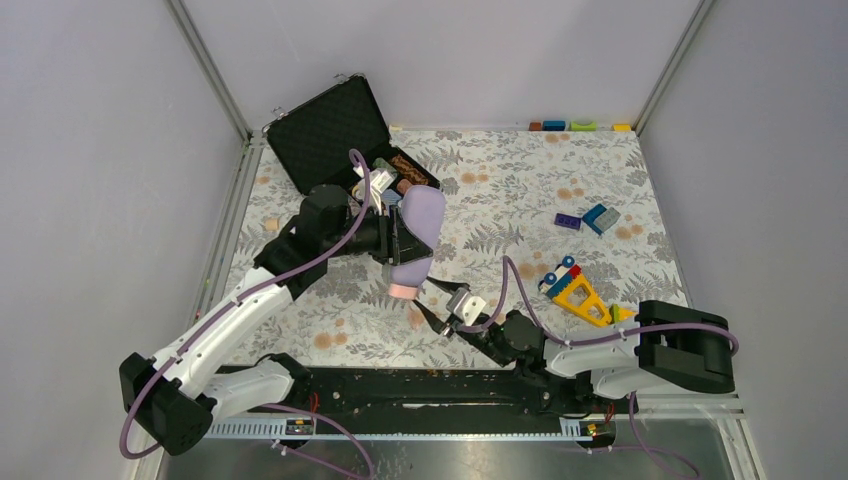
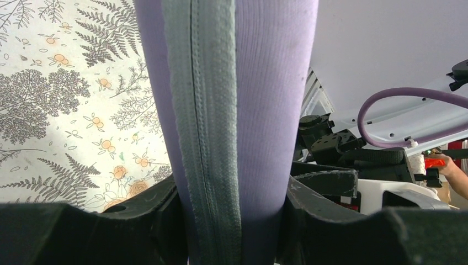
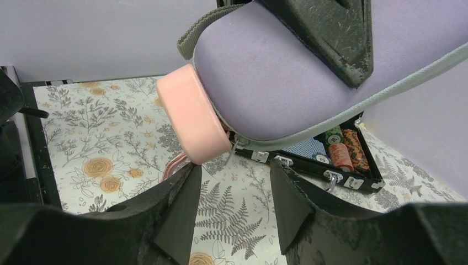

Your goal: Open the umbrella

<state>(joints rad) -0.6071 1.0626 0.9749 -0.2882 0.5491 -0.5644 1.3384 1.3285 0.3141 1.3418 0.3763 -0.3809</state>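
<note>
The umbrella is mostly hidden inside a lilac-grey zipped sleeve (image 1: 422, 222); only its pink handle (image 1: 403, 290) sticks out of the lower end. My left gripper (image 1: 393, 240) is shut on the sleeve and holds it above the table, handle end towards the near edge. In the left wrist view the sleeve (image 2: 265, 110) fills the space between the jaws. My right gripper (image 1: 430, 300) is open just below the handle (image 3: 193, 118), touching nothing. In the right wrist view the sleeve (image 3: 287, 77) hangs above its gripper (image 3: 234, 182), and a pink strap (image 3: 171, 165) hangs under the handle.
An open black case (image 1: 330, 135) with poker chips stands at the back left, behind the sleeve; it also shows in the right wrist view (image 3: 331, 165). Loose toy bricks (image 1: 600, 218) and a yellow toy (image 1: 582, 297) lie to the right. Small blocks (image 1: 580, 126) line the far edge.
</note>
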